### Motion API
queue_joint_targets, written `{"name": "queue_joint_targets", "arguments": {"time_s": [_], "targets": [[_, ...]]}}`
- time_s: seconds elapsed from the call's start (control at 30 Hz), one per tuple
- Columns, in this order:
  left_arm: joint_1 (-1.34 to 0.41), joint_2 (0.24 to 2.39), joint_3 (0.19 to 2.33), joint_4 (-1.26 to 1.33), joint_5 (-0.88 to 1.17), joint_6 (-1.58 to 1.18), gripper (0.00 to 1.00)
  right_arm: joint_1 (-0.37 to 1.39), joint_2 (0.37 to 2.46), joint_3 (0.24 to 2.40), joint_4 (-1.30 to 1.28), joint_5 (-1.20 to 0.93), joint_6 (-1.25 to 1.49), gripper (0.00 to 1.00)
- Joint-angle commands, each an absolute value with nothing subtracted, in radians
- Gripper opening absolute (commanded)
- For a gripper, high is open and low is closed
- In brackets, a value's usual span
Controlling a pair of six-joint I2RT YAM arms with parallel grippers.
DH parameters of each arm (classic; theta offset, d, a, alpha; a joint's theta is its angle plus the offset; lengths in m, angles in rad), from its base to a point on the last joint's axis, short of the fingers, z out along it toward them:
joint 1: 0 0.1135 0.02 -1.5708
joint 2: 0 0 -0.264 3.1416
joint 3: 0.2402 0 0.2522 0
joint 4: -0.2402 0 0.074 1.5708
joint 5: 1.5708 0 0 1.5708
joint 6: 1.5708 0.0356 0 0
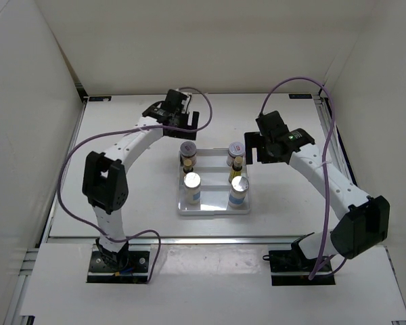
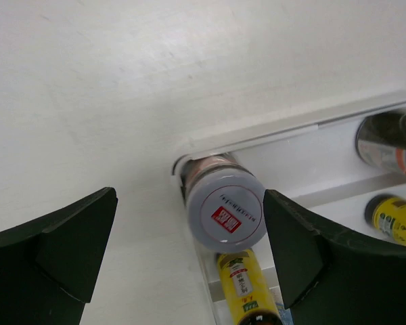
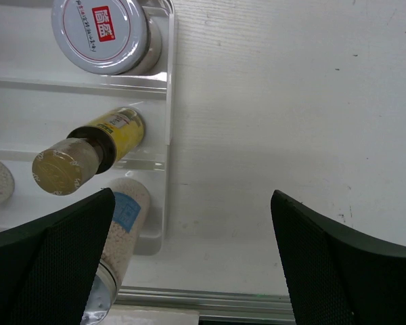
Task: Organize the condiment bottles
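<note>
Six condiment bottles stand in the white tray (image 1: pixel 213 211). Two red-marked jars (image 1: pixel 188 149) (image 1: pixel 235 147) stand at the back. Two yellow-labelled bottles (image 1: pixel 187 164) (image 1: pixel 237 163) stand in the middle and two silver-capped white cylinders (image 1: pixel 192 181) (image 1: pixel 239 185) in front. My left gripper (image 1: pixel 189 123) is open and empty, just behind the back-left jar (image 2: pixel 224 210). That jar sits between my jaws in the left wrist view, untouched. My right gripper (image 1: pixel 256 147) is open and empty over bare table, right of the tray (image 3: pixel 169 101). A jar (image 3: pixel 101 34), a yellow bottle (image 3: pixel 88 149) and a cylinder (image 3: pixel 118 223) show there.
White enclosure walls stand on the left, back and right of the table. A metal rail (image 3: pixel 210 298) runs along the table edge. Purple cables (image 1: pixel 328 115) loop over both arms. The second jar (image 2: pixel 386 142) and yellow bottle (image 2: pixel 396 220) show at the left wrist view's right edge.
</note>
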State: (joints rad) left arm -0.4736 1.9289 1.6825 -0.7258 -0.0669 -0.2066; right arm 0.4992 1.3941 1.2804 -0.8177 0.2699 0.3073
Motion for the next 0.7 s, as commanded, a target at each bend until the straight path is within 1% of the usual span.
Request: {"name": "queue_joint_targets", "arguments": {"time_s": [0.0,0.13,0.23,0.27,0.3,0.33,0.37,0.4,0.43,0.47,0.5,0.53,0.67], "targets": [[-0.471,1.728,1.733,-0.709,-0.236,-0.202,1.0,0.5,1.381,1.279,-0.856,0.299,0.331,0.99],[-0.448,1.571,1.66,-0.709,-0.36,-0.227,1.0,0.5,1.404,1.299,-0.876,0.299,0.331,0.99],[-0.379,1.407,1.567,-0.687,-0.379,-0.279,1.0,0.5,1.393,1.299,-0.876,0.278,0.331,0.99],[-0.365,1.36,1.474,-0.675,-0.379,-0.288,1.0,0.5,1.372,1.299,-0.876,0.278,0.331,0.99],[-0.353,1.259,1.418,-0.637,-0.394,-0.288,1.0,0.5,1.359,1.283,-0.862,0.266,0.331,0.99],[-0.344,1.203,1.354,-0.606,-0.412,-0.288,1.0,0.5,1.347,1.27,-0.853,0.265,0.331,0.99],[-0.344,1.149,1.224,-0.577,-0.425,-0.261,1.0,0.5,1.324,1.27,-0.853,0.238,0.331,0.99],[-0.344,1.096,1.162,-0.551,-0.436,-0.247,1.0,0.5,1.315,1.26,-0.853,0.229,0.331,0.99],[-0.344,0.995,1.1,-0.498,-0.436,-0.233,1.0,0.5,1.315,1.259,-0.844,0.218,0.331,0.99],[-0.344,0.945,0.984,-0.476,-0.436,-0.207,1.0,0.5,1.301,1.259,-0.844,0.206,0.331,0.99],[-0.344,0.86,0.933,-0.459,-0.451,-0.207,1.0,0.5,1.292,1.259,-0.853,0.186,0.331,0.99],[-0.344,0.82,0.848,-0.448,-0.462,-0.187,1.0,0.5,1.278,1.249,-0.853,0.177,0.331,0.99],[-0.344,0.677,0.709,-0.428,-0.462,-0.16,1.0,0.5,1.217,1.181,-0.853,0.153,0.322,0.99]]}}
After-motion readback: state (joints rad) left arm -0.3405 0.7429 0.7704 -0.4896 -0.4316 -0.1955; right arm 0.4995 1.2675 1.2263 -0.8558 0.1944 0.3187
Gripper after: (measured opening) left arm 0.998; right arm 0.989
